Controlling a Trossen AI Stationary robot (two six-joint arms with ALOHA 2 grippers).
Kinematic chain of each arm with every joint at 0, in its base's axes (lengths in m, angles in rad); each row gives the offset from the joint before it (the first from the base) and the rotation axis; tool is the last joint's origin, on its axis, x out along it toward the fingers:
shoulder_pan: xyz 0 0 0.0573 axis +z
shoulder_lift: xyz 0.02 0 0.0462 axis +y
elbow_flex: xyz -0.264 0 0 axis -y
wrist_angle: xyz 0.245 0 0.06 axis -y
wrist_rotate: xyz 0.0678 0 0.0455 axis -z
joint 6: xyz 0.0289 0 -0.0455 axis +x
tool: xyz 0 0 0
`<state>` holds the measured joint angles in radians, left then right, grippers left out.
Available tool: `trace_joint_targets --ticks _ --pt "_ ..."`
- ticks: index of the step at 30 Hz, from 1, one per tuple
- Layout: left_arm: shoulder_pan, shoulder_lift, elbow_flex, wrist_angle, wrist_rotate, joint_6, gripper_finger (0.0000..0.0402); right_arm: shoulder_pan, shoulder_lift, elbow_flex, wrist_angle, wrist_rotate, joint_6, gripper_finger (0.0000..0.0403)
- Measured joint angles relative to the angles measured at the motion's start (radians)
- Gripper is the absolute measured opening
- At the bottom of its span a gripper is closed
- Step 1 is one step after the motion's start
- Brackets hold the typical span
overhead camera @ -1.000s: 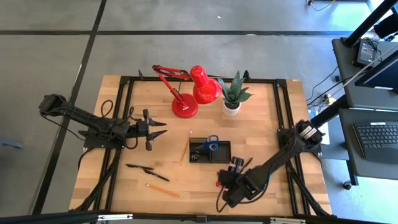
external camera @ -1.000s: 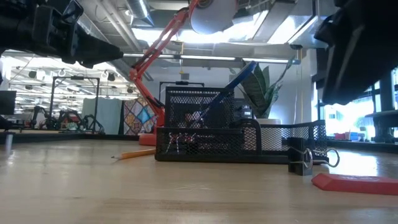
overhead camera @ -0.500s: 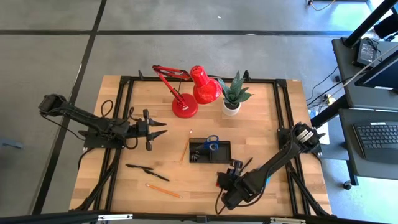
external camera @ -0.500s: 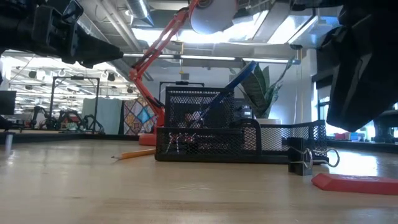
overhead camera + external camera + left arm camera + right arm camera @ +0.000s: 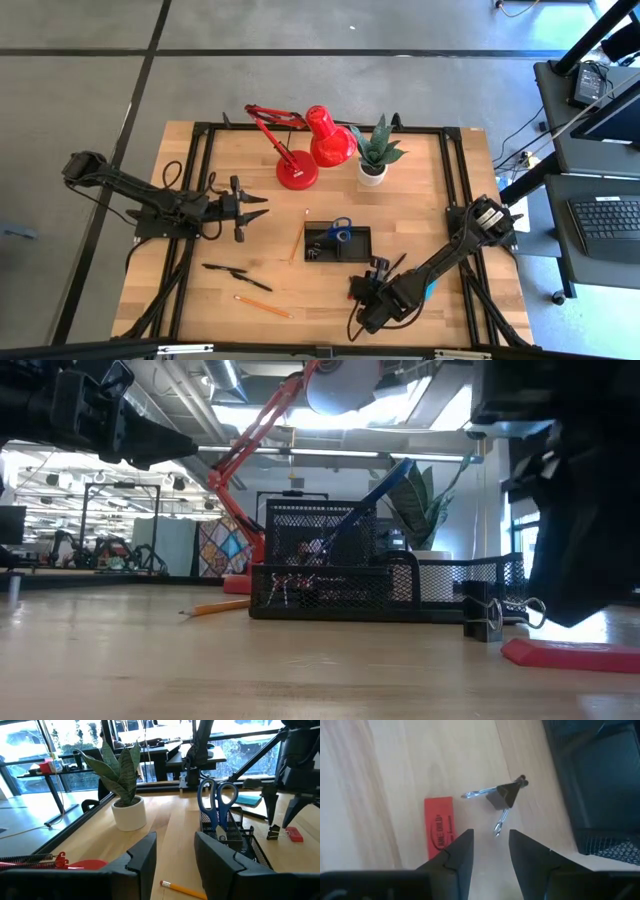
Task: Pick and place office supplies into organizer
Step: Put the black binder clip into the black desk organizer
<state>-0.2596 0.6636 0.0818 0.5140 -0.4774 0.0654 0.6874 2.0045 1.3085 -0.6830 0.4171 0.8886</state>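
Observation:
The black mesh organizer (image 5: 338, 243) (image 5: 340, 575) stands near the table's middle. Blue-handled scissors (image 5: 340, 228) (image 5: 217, 802) stand upright in it. On the wood in front of it lie a small black clip (image 5: 507, 795) (image 5: 485, 618) and a flat red eraser (image 5: 439, 827) (image 5: 570, 653). My right gripper (image 5: 490, 852) (image 5: 366, 287) hangs open just above these two, pointing down, touching nothing. An orange pencil (image 5: 297, 243) lies left of the organizer. Two black pens (image 5: 235, 272) and another pencil (image 5: 263, 306) lie nearer the front left. My left gripper (image 5: 250, 207) (image 5: 175, 855) waits open at the left.
A red desk lamp (image 5: 310, 140) and a potted green plant (image 5: 375, 152) stand at the far side of the table. The black frame rails (image 5: 455, 200) run along the table's edges. Bare wood (image 5: 300, 290) lies between the pens and my right gripper.
My right gripper has come down toward the table, over the clip and eraser. Its fingers have stayed open. Nothing on the table has moved.

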Motion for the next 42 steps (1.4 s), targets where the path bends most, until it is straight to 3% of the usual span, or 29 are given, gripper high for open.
trace_joint_targets --ticks 15,27,36,42 --pt "0.0 0.0 0.0 -0.002 0.0 0.0 0.0127 -0.031 0.0 -0.025 0.011 -0.001 -0.002 0.012" --pt "0.0 0.0 0.0 -0.002 0.0 0.0 0.0127 -0.031 0.0 -0.025 0.01 -0.001 -0.009 0.001" --pt "0.0 0.0 0.0 -0.002 0.0 0.0 0.0127 -0.031 0.0 -0.021 0.004 -0.001 -0.023 0.0006" --pt "0.0 0.0 0.0 -0.002 0.0 0.0 0.0127 -0.07 -0.003 0.057 -0.06 0.003 -0.096 0.0004"
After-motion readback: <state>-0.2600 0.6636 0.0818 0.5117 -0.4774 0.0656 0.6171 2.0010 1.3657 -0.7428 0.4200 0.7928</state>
